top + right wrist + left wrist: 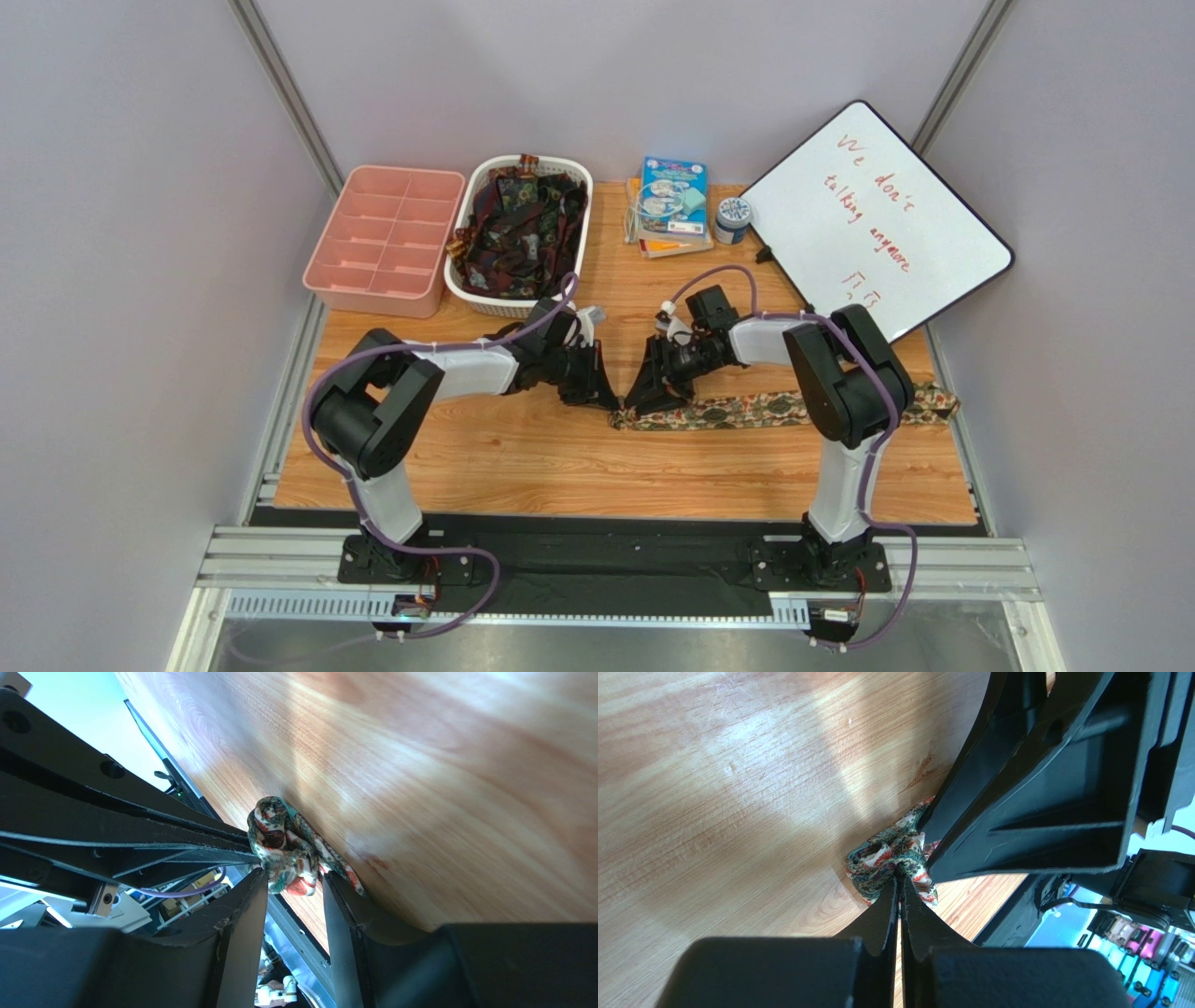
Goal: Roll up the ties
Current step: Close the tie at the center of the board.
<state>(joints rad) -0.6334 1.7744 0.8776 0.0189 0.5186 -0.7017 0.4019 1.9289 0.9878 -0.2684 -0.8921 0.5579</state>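
Note:
One olive-and-tan patterned tie [786,409] lies flat across the table, its strip running off to the right. Its left end is bunched into a small roll [884,859] [284,847]. My left gripper [601,392] [901,873] is shut on that rolled end, pinching the fabric at the fingertips. My right gripper [640,398] [295,876] faces it from the right, jaws open, with the roll at the mouth between the two fingertips. More dark red and black ties [522,224] are heaped in a white basket [469,287] at the back.
A pink divided tray [382,238] stands left of the basket. Behind the grippers lie a stack of books [671,207] and a tape roll [732,217]. A whiteboard [877,231] leans at the back right. The table's front edge [617,521] runs before the arm bases.

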